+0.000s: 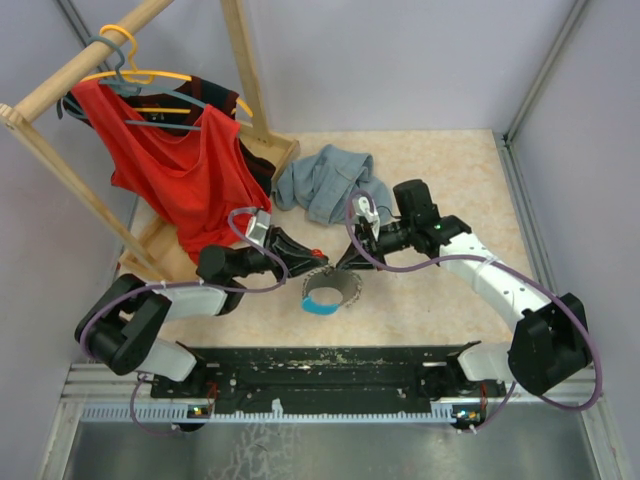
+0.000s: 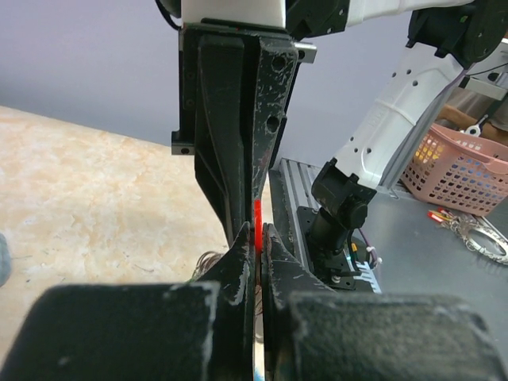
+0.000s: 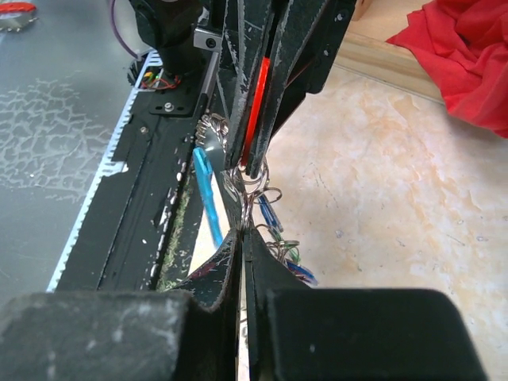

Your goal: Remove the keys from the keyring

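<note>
Beige marbled table (image 1: 450,200), keyring (image 1: 330,293) at centre frame, my left gripper (image 1: 317,258) clamped on a red key (image 2: 257,222), my right gripper (image 1: 346,268) pinched shut on the keyring's chain (image 3: 268,195).

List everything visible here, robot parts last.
table: one, beige, underneath
keyring: one, grey and light blue loop, table centre
red key: one, red head, clamped above keyring
other keys: several, blue and green, on rings by loop
cloth garment: one, grey-blue, far side
rack: one, wooden, far left
red garment: one, hung on rack
hangers: several, yellow and grey-blue, on rack
basket: one, pink, beyond table
left pincer: one, black, shut on red key
right pincer: one, black, shut on keyring chain
</note>
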`<state>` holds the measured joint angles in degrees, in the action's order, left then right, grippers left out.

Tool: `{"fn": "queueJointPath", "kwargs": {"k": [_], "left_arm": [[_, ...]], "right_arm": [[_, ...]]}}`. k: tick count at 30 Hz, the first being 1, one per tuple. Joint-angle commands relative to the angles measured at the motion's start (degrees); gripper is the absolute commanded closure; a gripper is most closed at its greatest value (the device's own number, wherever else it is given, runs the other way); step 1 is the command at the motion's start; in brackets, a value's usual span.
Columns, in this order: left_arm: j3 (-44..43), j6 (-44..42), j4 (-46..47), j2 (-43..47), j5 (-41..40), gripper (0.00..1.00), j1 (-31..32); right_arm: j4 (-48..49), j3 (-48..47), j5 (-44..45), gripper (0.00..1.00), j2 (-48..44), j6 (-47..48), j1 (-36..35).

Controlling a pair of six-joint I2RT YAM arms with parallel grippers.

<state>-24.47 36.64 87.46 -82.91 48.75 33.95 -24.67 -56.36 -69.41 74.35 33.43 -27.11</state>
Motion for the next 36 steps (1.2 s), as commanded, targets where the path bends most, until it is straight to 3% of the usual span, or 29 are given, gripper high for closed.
{"fn": "queueJointPath", "kwargs": {"k": [1,7,25,36], "left_arm": [[-3.25,1.90,15.11,1.42,1.76,1.00,-0.55],[-4.74,2.47,15.11,1.61,1.63,1.00,-0.12],[-5.79,2.97,15.04,1.31,2.21,1.00,0.65],[-7.86,3.60,15.11,-1.14,3.80,1.00,2.43]], "right_arm": [[3.19,-1.12,0.50,1.00,-0.28,1.04,-0.78],[5.03,-0.13,3.64,1.00,0.66,0.91,-2.30],[7.76,0.15,0.07,0.68,-0.06,-1.90,-2.54],[8.23,0.37,-1.06,0.68,-0.73,-0.35,-3.00]]}}
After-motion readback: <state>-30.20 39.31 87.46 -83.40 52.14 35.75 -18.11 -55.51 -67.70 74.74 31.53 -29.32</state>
